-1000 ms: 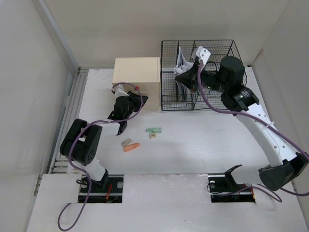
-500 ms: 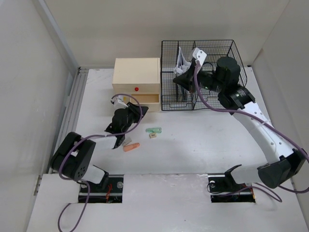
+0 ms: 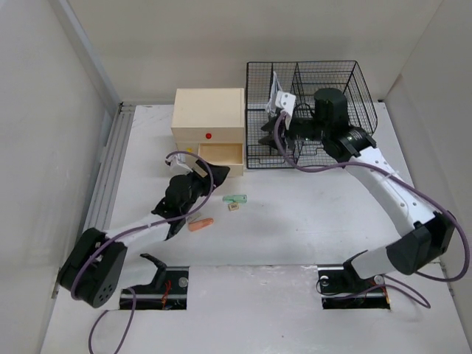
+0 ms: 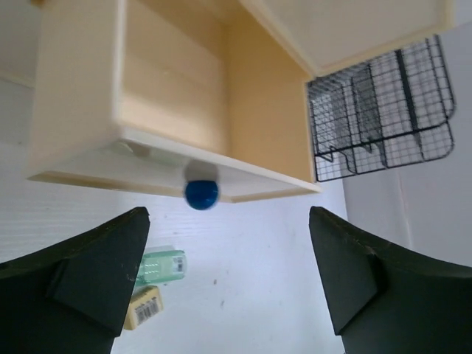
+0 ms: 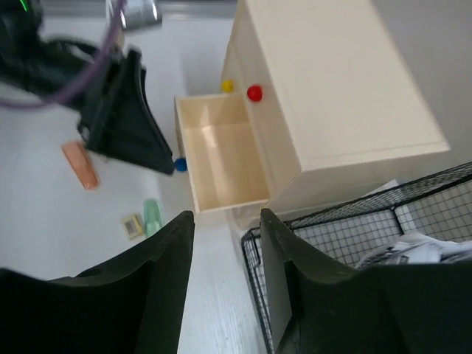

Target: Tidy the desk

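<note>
No writing can be read: the print on the small beige tag [image 4: 144, 306] is too fine. The white worktop [image 3: 317, 221] carries everything. The left claw [image 4: 228, 221] is released before the blue knob [image 4: 200, 194] of the open drawer [image 3: 221, 153]. The right claw [image 5: 226, 217], also released, hangs over the wire organizer [image 3: 332, 81] at the far edge and covers part of it.

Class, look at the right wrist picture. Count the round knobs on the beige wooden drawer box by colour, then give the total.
red round knob: 1
yellow round knob: 1
blue round knob, on the pulled-out drawer: 1
Total showing on the beige wooden drawer box: 3
</note>
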Robot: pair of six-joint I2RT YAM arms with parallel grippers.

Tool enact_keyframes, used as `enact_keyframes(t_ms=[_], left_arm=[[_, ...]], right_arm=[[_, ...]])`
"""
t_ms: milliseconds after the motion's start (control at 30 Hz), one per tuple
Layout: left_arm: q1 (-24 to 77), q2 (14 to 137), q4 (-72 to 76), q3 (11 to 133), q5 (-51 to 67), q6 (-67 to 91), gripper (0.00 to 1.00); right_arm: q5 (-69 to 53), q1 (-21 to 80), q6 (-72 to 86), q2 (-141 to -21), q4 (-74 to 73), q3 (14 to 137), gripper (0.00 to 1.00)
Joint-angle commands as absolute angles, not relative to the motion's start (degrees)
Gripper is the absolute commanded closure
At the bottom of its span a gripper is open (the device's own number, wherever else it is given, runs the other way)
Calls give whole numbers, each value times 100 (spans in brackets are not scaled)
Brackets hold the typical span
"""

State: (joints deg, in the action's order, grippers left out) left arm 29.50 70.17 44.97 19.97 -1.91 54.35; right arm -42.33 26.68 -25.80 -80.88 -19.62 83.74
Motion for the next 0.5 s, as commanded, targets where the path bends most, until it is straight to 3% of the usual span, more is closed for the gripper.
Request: enact_keyframes(t_ms=[0,33,133,167,233,467], left_arm=[[3059,6321,4046,2180,-289,5080,12],[3198,5902,3912,2180,-290,5002,14],[3357,4892,3256,2180,-447,4860,86],[3410,4626,3043,2241,-500,4765,100],[3462,4116,2264,2425,-719,4493,100],[3516,2541,109,3375,-1607,3674,100]], right_arm=[[-4789,2654,-4715,-8488,-3301,8753,54],[-4929,2707,-5277,-8577,-3688,8754,56],[-4380,3022,-6993,-8780,-4789,8614,69],[-4168,3241,-7179,-8841,-4790,8465,71],[-3781,3488,-7233,-8842,-4519,7947,77],[-2454,4508,-6382,-9533,-3823,7601,73]])
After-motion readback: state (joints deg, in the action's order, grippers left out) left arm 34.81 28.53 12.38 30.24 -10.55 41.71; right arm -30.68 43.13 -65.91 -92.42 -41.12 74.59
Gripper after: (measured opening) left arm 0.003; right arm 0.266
